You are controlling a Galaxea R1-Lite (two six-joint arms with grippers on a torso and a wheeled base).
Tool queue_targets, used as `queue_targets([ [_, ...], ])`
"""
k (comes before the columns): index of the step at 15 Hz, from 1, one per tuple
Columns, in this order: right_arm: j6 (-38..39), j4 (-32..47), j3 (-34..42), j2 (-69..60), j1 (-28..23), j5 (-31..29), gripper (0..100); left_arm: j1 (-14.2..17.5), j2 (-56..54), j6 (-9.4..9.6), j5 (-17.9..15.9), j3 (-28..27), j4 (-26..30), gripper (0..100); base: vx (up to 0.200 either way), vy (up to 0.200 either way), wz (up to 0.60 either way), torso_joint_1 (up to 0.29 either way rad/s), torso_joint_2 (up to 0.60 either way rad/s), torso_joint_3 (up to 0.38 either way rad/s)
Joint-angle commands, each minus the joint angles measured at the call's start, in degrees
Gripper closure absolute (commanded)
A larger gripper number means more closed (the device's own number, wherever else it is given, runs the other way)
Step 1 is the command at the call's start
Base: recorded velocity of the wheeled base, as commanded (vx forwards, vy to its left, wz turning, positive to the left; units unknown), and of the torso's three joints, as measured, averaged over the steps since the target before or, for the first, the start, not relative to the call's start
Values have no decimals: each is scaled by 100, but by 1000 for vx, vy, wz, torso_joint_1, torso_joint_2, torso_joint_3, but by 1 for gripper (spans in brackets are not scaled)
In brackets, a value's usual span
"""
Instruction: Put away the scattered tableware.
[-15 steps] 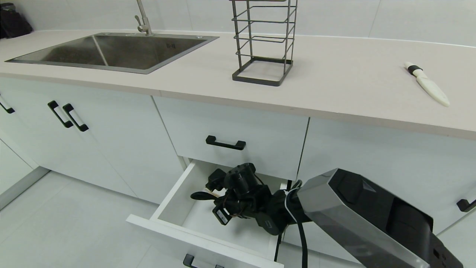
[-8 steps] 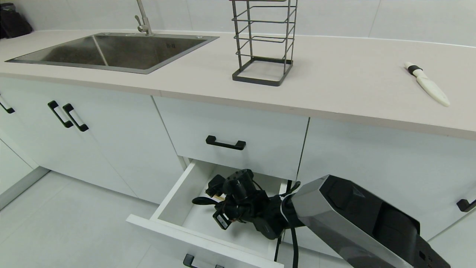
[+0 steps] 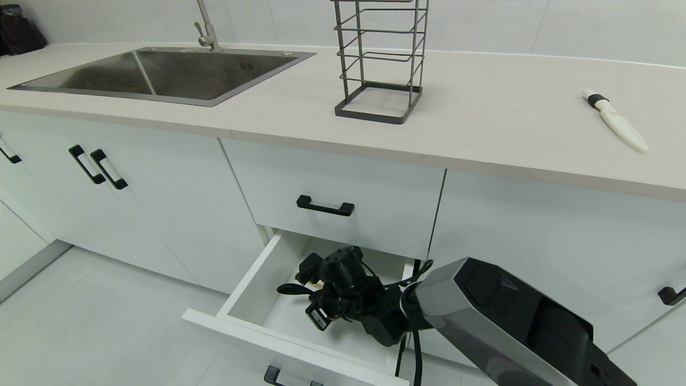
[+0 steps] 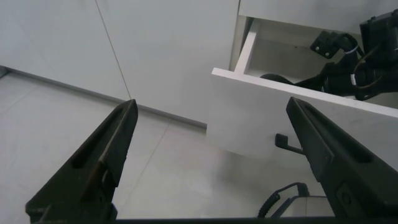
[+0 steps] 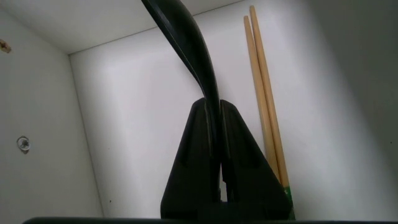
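Black in colour, the spoon (image 5: 186,43) is pinched by its handle in the tightly closed right gripper (image 5: 216,124) inside the drawer (image 3: 252,279) — long axis roughly parallel to the chopsticks (image 5: 264,93) just beside — whereas the left gripper (image 4: 211,118), spread wide and empty, is held outside the drawer front.

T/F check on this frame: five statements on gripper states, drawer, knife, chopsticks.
1. The right gripper is shut on a black spoon. True.
2. The lower drawer is closed. False: it is pulled open.
3. Chopsticks lie in the drawer. True.
4. The knife sits in the sink. False: it lies on the counter, right of the rack.
5. The left gripper is shut. False: it is open and holds nothing.
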Motion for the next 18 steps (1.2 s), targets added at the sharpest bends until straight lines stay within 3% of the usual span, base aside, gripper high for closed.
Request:
queue_targets([
  [1, 5, 74, -196, 121, 45, -26, 100, 2, 9, -2, 2, 0, -2, 0, 0, 0, 0, 0, 0, 0],
  [10, -4, 153, -301, 191, 72, -88, 100, 2, 9, -2, 2, 0, -2, 0, 0, 0, 0, 0, 0, 0],
  [11, -4, 162, -301, 191, 72, -88, 0, 2, 9, -2, 2, 0, -2, 0, 0, 0, 0, 0, 0, 0],
  [18, -13, 232, -275, -205, 142, -70, 0, 2, 9, -2, 2, 0, -2, 0, 0, 0, 0, 0, 0, 0],
])
